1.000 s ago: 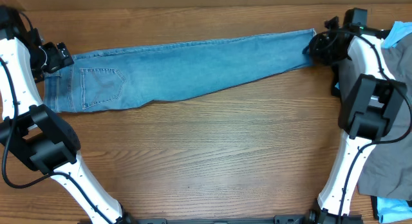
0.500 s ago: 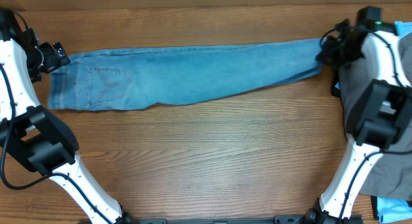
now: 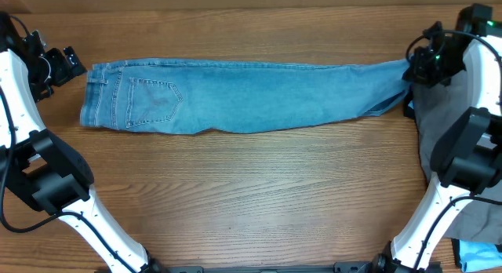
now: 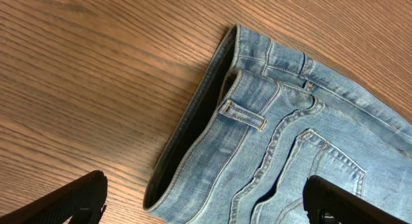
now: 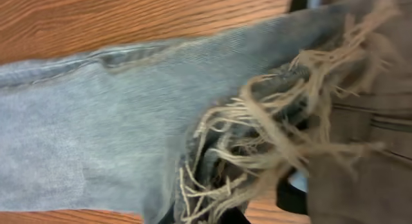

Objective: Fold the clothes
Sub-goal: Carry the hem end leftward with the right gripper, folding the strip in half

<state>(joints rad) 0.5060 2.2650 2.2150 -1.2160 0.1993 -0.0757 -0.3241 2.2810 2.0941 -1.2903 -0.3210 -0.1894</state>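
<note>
overhead view: the light-blue jeans (image 3: 235,96) lie stretched in one long band along the far part of the surface (image 3: 235,202), running from near the far left corner across to the right edge. the waistband (image 3: 94,96) is at the left end, with one stitched back pocket (image 3: 153,100) facing up just beside it. the legs lie one over the other and narrow toward the right, where the hem (image 3: 401,73) lifts slightly off the wood.

the right gripper (image 3: 420,65) sits at that hem, at the far right edge of the surface, clamped tight on the denim. in the right wrist view the frayed hem (image 5: 270,121) is bunched close to the camera, pale loose threads spilling over the fold. the gripper's own fingers are mostly hidden under the cloth.

the left gripper (image 3: 72,67) hangs near the far left corner, just beside the waistband and apart from it, spread wide and holding nothing. in the left wrist view its two dark fingers (image 4: 71,198) stand at the bottom corners, with the waistband and a belt loop (image 4: 243,114) between and beyond them.

grey trousers (image 3: 471,187) lie heaped along the right edge, under the right arm, touching the hem in the right wrist view. a pale-blue garment (image 3: 477,253) peeks out at the near right corner.
</note>
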